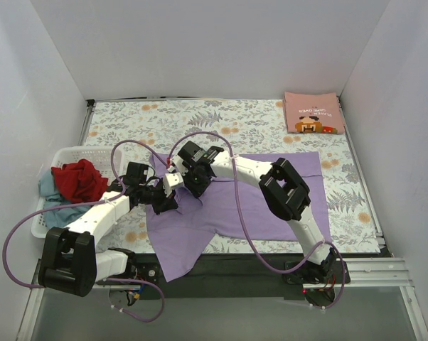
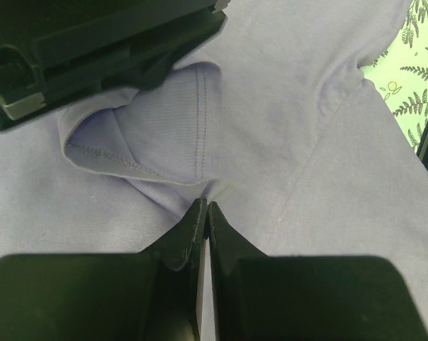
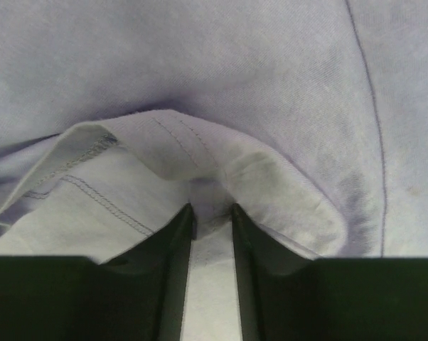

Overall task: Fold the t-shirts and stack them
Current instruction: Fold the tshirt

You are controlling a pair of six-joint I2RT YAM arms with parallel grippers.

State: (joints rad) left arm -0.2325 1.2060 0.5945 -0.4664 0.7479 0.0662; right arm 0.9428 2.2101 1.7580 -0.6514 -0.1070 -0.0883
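Note:
The lavender t-shirt point(image 1: 271, 206) lies spread in the middle of the floral cloth, its front left part hanging over the near table edge. My left gripper point(image 1: 159, 202) and right gripper point(image 1: 177, 183) sit close together at its left side. In the left wrist view the left gripper point(image 2: 205, 206) is shut, pinching a pucker of the lavender t-shirt point(image 2: 285, 106) beside a hemmed fold. In the right wrist view the right gripper point(image 3: 212, 209) is closing on a folded edge of the lavender t-shirt point(image 3: 235, 64). A folded salmon-pink t-shirt point(image 1: 312, 112) lies at the back right.
A white basket point(image 1: 93, 153) at the left edge holds a red t-shirt point(image 1: 79, 177) and a grey-blue t-shirt point(image 1: 47, 186). The floral table cloth point(image 1: 200, 117) covers the table between white walls. Purple cables loop over both arms.

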